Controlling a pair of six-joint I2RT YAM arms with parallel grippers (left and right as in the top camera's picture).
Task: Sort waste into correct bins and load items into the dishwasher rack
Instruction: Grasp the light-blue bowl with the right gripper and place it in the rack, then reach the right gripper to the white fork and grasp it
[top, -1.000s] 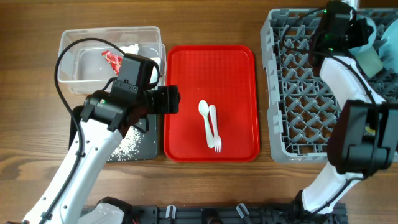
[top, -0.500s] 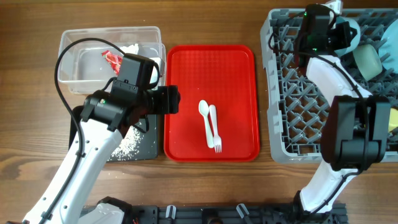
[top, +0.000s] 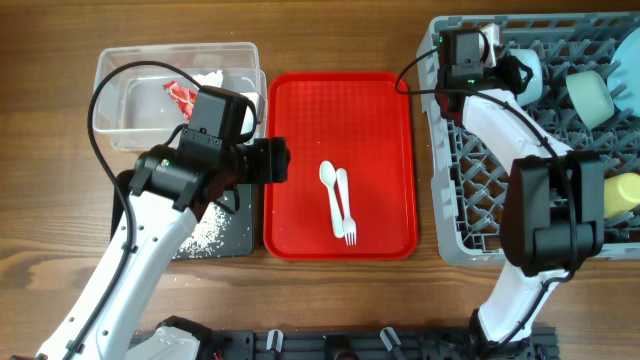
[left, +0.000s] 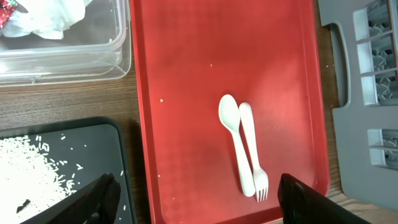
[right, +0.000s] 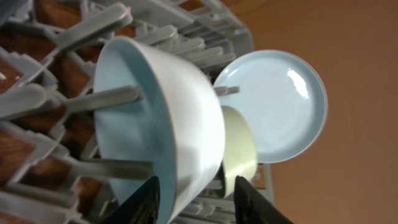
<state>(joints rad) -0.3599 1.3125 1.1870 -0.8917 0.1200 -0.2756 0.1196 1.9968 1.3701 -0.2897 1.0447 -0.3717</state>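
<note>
My left gripper (left: 199, 202) hangs wide open over the red tray (top: 340, 100), above the white spoon (left: 230, 115) and fork (left: 250, 137), touching neither. My right gripper (right: 198, 202) is at the far edge of the grey dishwasher rack (top: 480, 200). It is open, with a finger on either side of the wall of a pale blue bowl (right: 161, 118) that stands on edge between pegs. Behind it are a second bowl (right: 239, 155) and the plate (right: 280, 106). A yellow cup (top: 620, 192) sits in the rack's right side.
The clear tub (top: 140, 100) holds a red wrapper (top: 182, 95) and white tissue (top: 210, 78). The black tray (left: 93, 143) in front of it holds rice crumbs (left: 31, 168) and a dark bit (left: 23, 202). My left arm reaches over both bins.
My right gripper has moved left along the rack's far edge and its jaws have opened to straddle the bowl's wall. My left arm has not moved.
</note>
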